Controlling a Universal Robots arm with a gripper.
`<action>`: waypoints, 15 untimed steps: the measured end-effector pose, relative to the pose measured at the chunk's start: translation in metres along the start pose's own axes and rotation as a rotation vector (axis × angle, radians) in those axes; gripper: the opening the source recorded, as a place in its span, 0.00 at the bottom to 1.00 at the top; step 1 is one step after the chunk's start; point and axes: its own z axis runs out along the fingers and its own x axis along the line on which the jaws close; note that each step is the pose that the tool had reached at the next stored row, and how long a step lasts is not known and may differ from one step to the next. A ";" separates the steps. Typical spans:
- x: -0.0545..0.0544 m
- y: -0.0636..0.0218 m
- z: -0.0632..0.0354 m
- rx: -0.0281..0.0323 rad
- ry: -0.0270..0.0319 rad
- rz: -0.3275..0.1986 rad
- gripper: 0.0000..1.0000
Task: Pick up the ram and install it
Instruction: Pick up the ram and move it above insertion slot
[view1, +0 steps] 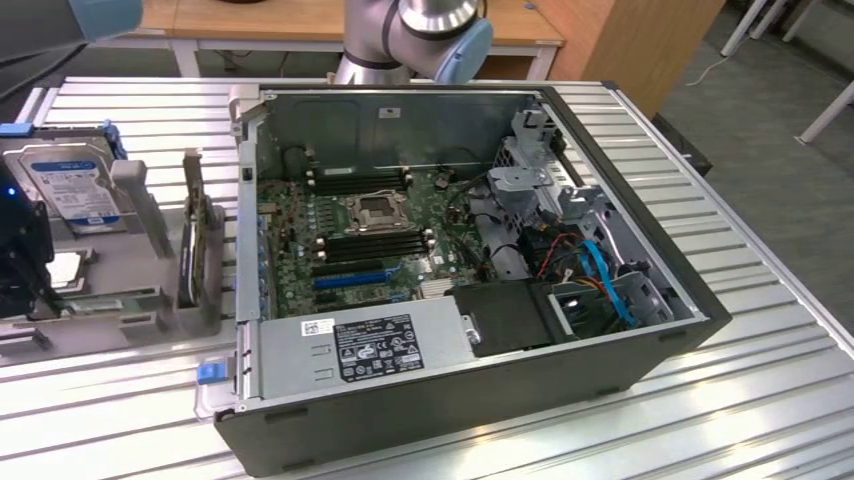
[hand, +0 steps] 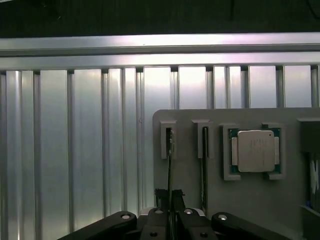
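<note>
Grey moulded holder (hand: 187, 175) on the slatted aluminium tabletop (hand: 75, 150) carries the parts. One memory stick stands on edge in a narrow slot, and beside it a silver-topped processor (hand: 255, 150) lies flat in its own square pocket.

We see the gripper (hand: 169, 194) astride the ram (hand: 169, 150), which is the stick farther from the processor. Its fingertips press in on the two flat faces while the stick is lifted out of its slot. The second stick (hand: 204, 155) stands free just beside.

We judge the ram light and stiff along its length, yet thin and fragile. Its chips and edge contacts would not forgive a crushing or twisting hold. Taking it by the flat faces, clear of the contact edge, seems the sound place to us.

In the exterior view the open computer case (view1: 400, 420) lies on its side beside the holder. It holds the motherboard (view1: 360, 230), with black memory slots (view1: 380, 245) flanking the processor socket, a labelled power supply (view1: 360, 345) and blue cables (view1: 607, 275).
</note>
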 end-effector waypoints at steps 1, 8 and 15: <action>0.000 0.0000 -0.0012 0.0003 0.0014 -0.013 0.14; 0.000 0.0004 -0.0169 0.0019 0.0058 -0.085 0.14; 0.001 0.0011 -0.0487 0.0021 0.0100 -0.096 0.14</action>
